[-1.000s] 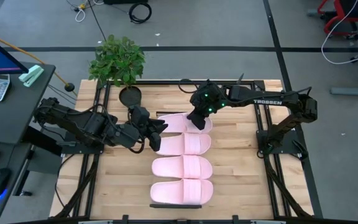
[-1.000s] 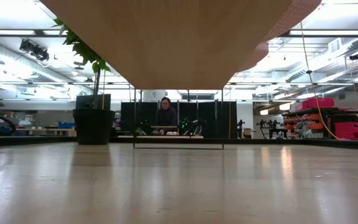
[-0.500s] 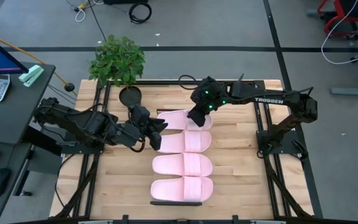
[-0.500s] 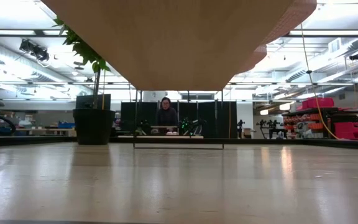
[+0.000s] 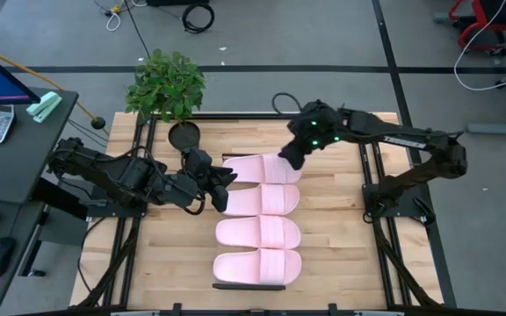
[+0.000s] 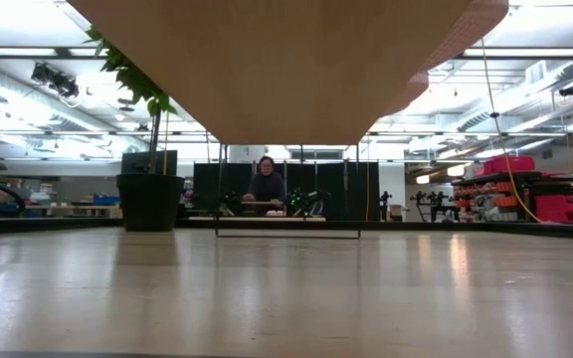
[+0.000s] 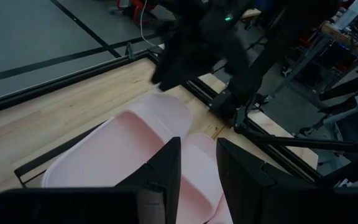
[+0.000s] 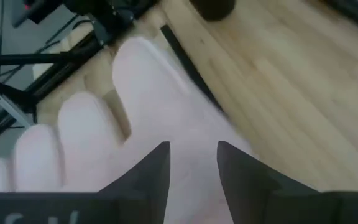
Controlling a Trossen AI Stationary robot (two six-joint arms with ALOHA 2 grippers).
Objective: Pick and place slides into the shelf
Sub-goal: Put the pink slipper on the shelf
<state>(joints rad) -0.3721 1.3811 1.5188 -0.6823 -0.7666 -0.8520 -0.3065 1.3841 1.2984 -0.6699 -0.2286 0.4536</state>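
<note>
Four pale pink slides lie side by side in a row on the shelf, whose black end rail shows at the near end. From far to near they are the far slide, a second, a third and the nearest. My right gripper hangs open above the far slide's right end, clear of it. My left gripper is open and hovers over the left ends of the two far slides. I see no contact.
A potted plant in a black round pot stands at the far left of the table. Black frame rails run along both sides. In the low view a wooden underside spans overhead, with a person far behind.
My right gripper has opened and let go of the far slide. It then rose and drew back toward the table's far right. The far slide stays lying flat at the far end of the row.
</note>
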